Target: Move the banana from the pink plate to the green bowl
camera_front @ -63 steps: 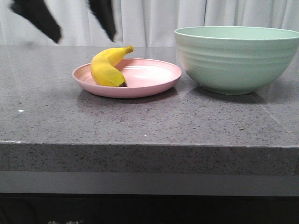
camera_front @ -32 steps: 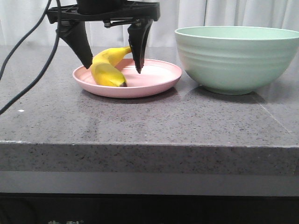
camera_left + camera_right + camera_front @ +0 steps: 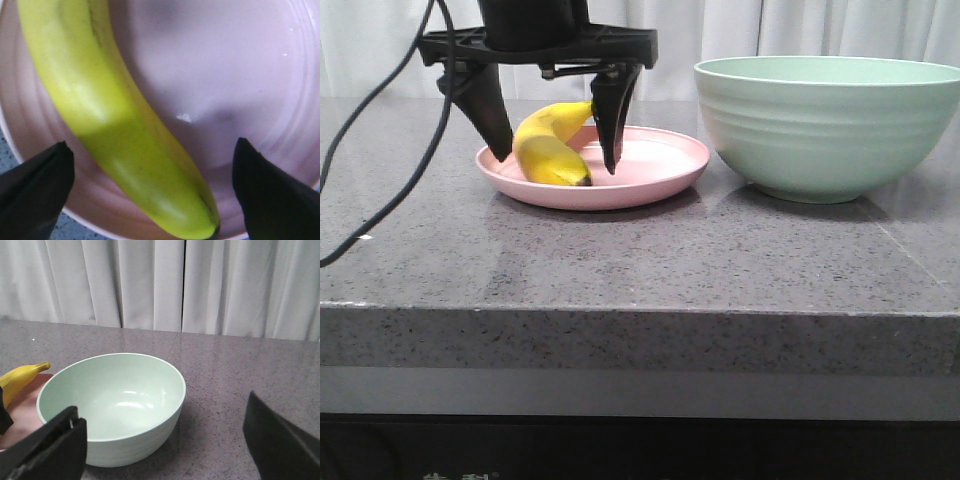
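Trouble for you starts at the left pincer (image 3: 552, 160): it stands wide apart astride the banana (image 3: 548, 146), tips low by the pink plate (image 3: 650, 165). If it closes off-centre on that curved, smooth fruit, I expect it to roll or slip out. The banana is bright yellow, dark-tipped, lying in the plate on the bench (image 3: 640, 260), beside the empty green bowl (image 3: 830, 125). Your right pincer (image 3: 165, 445) hangs apart, idle.
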`<state>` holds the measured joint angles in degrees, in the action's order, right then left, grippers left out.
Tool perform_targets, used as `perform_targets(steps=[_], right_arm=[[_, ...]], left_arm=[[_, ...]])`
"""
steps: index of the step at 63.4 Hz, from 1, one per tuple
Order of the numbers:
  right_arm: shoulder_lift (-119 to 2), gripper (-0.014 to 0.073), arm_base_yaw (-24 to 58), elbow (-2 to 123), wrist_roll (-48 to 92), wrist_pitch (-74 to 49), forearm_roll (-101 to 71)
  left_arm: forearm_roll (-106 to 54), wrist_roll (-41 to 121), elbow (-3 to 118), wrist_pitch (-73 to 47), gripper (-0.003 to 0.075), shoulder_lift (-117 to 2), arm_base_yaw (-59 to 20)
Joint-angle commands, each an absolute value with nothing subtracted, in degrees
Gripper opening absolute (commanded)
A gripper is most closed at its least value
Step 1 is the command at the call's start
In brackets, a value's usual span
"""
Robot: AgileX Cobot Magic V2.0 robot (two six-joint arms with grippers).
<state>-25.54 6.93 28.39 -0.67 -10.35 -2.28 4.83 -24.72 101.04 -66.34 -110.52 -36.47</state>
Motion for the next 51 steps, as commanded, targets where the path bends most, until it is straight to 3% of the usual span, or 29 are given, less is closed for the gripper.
perform_targets(steps=[1, 42, 51], right_arm=[[-26.20, 0.0644, 7.04, 30.32, -0.58, -5.27, -2.20], [-26.20, 0.0644, 7.04, 30.32, -0.58, -5.27, -2.20], [-26.20, 0.0644, 7.04, 30.32, -0.58, -5.27, -2.20]], left_arm=[[4.64, -25.30, 102.41, -63.93, 0.0617, -108.18, -36.67], [4.85, -25.30, 102.41, -61.75, 0.0616, -110.40, -36.67], [4.85, -25.30, 102.41, -62.19, 0.0524, -110.67, -36.67]])
